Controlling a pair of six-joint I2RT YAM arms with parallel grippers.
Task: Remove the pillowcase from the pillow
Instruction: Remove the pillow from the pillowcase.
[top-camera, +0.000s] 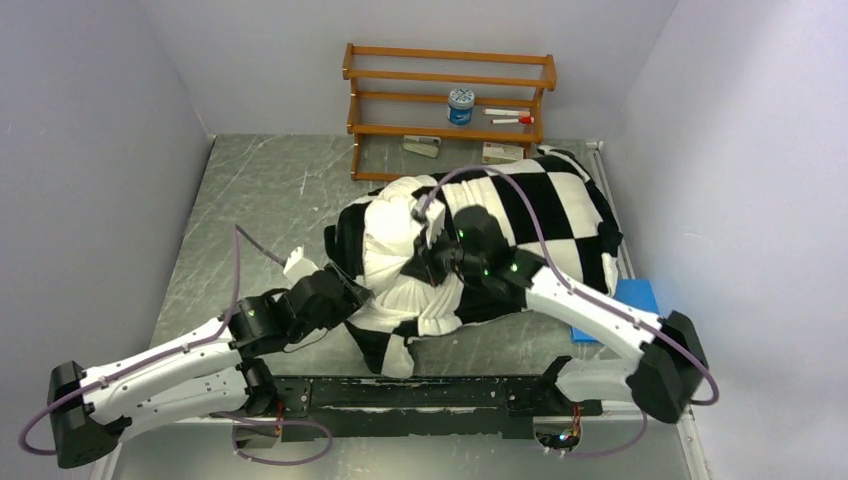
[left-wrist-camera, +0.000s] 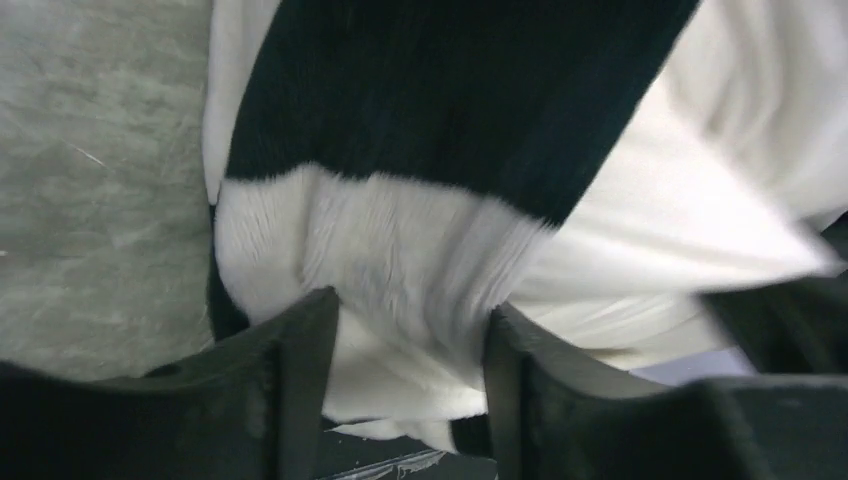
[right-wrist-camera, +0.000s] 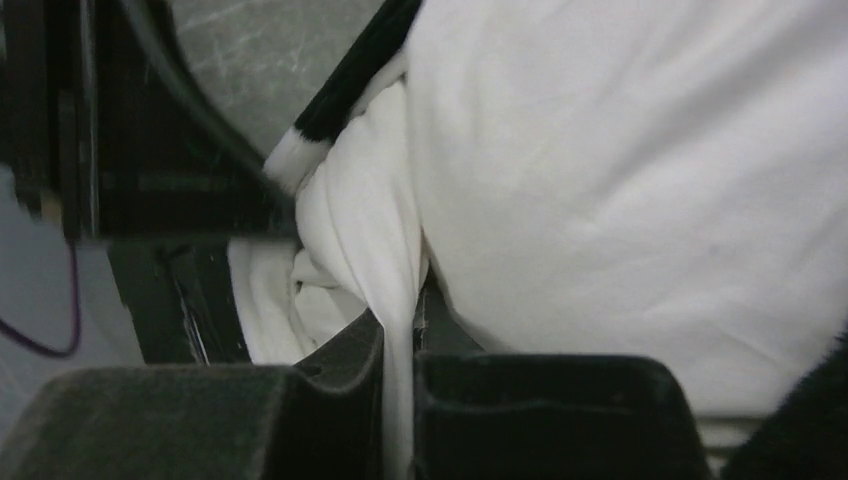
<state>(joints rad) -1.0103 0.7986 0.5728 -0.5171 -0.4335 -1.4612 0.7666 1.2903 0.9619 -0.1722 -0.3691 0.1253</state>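
The black-and-white checkered pillowcase (top-camera: 545, 215) covers the right part of the pillow, and its bunched open end lies at the left and front. The plain white pillow (top-camera: 395, 255) bulges out of that end. My left gripper (top-camera: 352, 290) is at the bunched front-left edge. In the left wrist view its jaws (left-wrist-camera: 412, 350) stand apart, with fuzzy white pillowcase (left-wrist-camera: 400, 240) fabric between them. My right gripper (top-camera: 432, 262) rests on the exposed pillow. In the right wrist view it (right-wrist-camera: 400, 370) is shut on a thin fold of the smooth white pillow (right-wrist-camera: 620, 180), and a pillowcase edge (right-wrist-camera: 340, 100) shows above.
A wooden rack (top-camera: 450, 100) stands at the back with a small jar (top-camera: 460, 105) and a marker on it. A blue pad (top-camera: 625, 300) lies under the right arm near the right wall. Bare grey-green table (top-camera: 270, 200) extends to the left.
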